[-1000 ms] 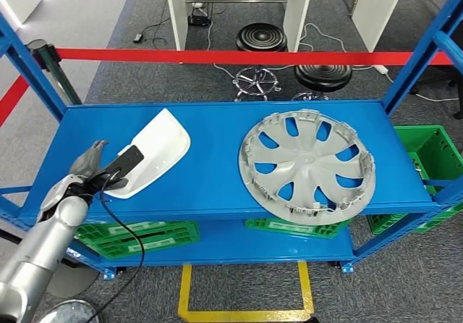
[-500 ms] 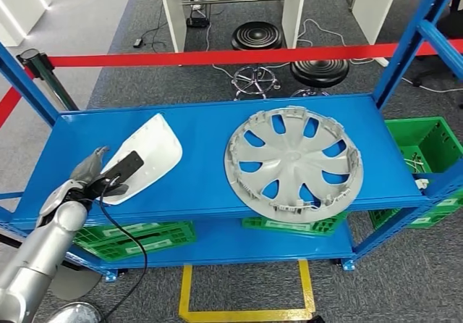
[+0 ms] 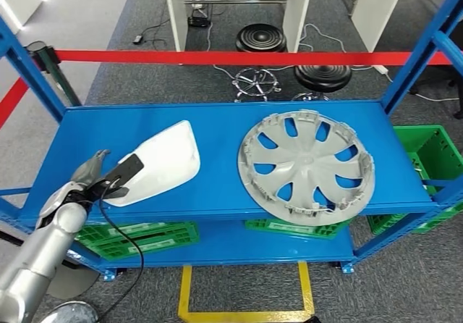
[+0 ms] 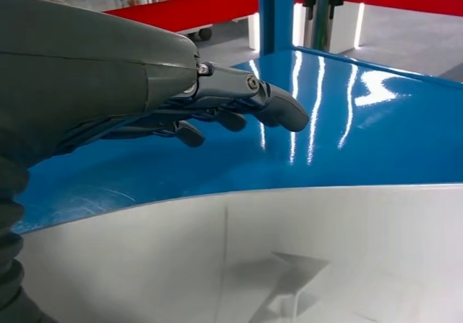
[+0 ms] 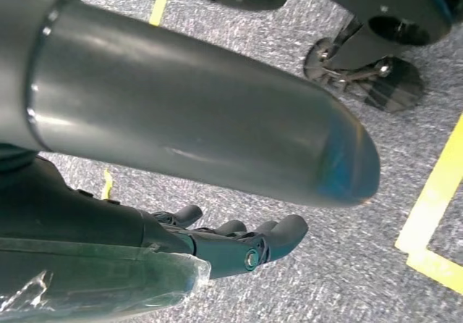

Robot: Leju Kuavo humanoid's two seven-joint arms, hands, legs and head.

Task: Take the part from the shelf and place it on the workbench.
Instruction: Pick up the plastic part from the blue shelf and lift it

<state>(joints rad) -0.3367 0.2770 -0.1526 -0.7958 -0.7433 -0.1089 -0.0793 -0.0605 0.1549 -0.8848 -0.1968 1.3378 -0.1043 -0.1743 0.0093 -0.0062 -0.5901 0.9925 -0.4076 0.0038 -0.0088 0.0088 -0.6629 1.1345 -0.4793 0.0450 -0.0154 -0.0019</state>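
Note:
A white curved part lies on the left of the blue shelf, its near end by my left hand. In the left wrist view the hand's fingers are stretched out straight over the shelf surface, just past the part's edge, with nothing between them. I cannot tell whether the hand touches the part. A grey wheel cover lies flat on the right of the shelf. My right hand hangs over the carpet, its fingers loose and holding nothing.
Blue uprights frame the shelf and a red tape runs behind it. Green crates sit on the lower level, another at the right. Black stools stand beyond. Yellow tape marks the floor.
The white part has turned and shifted right on the shelf, now lying flatter and reaching closer to the wheel cover. The view swayed right and came back. My left hand stays at the part's near end.

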